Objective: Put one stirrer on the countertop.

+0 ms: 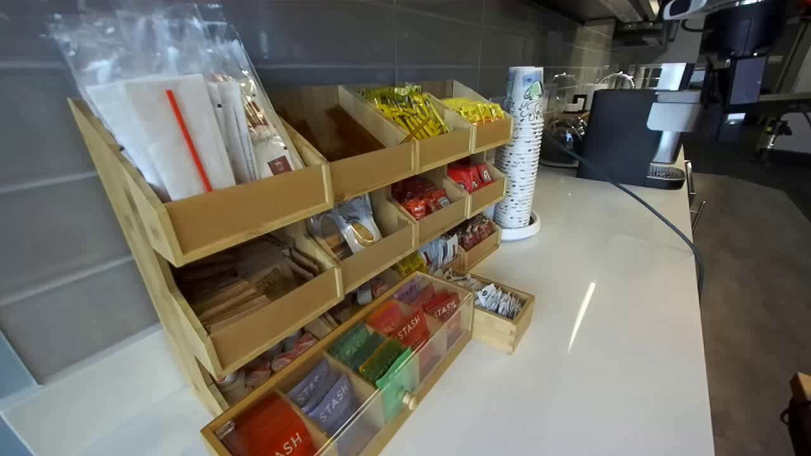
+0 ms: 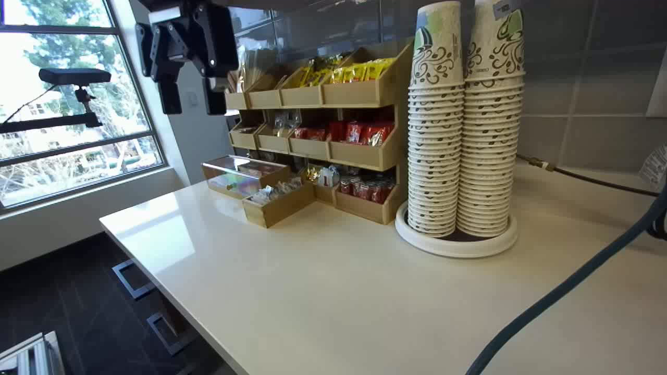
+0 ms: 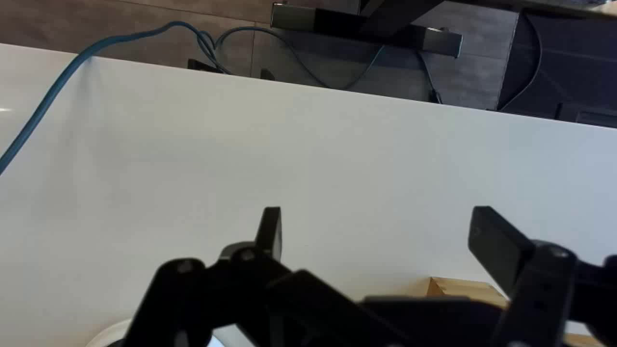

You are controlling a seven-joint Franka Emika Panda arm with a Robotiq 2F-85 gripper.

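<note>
Stirrer [image 1: 421, 129], probably the thin stick slanting among yellow packets [image 1: 405, 106], top tier of the rack [image 1: 374, 170]; gripper [image 3: 376, 226], spread wide and empty, hangs well apart above the countertop [image 3: 337, 159]. Closing across the slant seems required.

Two stacks of paper cups [image 2: 435, 161] stand in a round white tray [image 2: 458, 251] beside a tiered wooden rack [image 2: 357, 152].

White countertop [image 2: 323, 291], black claw [image 2: 193, 107], swirl-patterned cups [image 2: 435, 120]

"STASH" on red packets [image 1: 410, 332], lavender packets [image 1: 336, 403]; other print unreadable.
</note>
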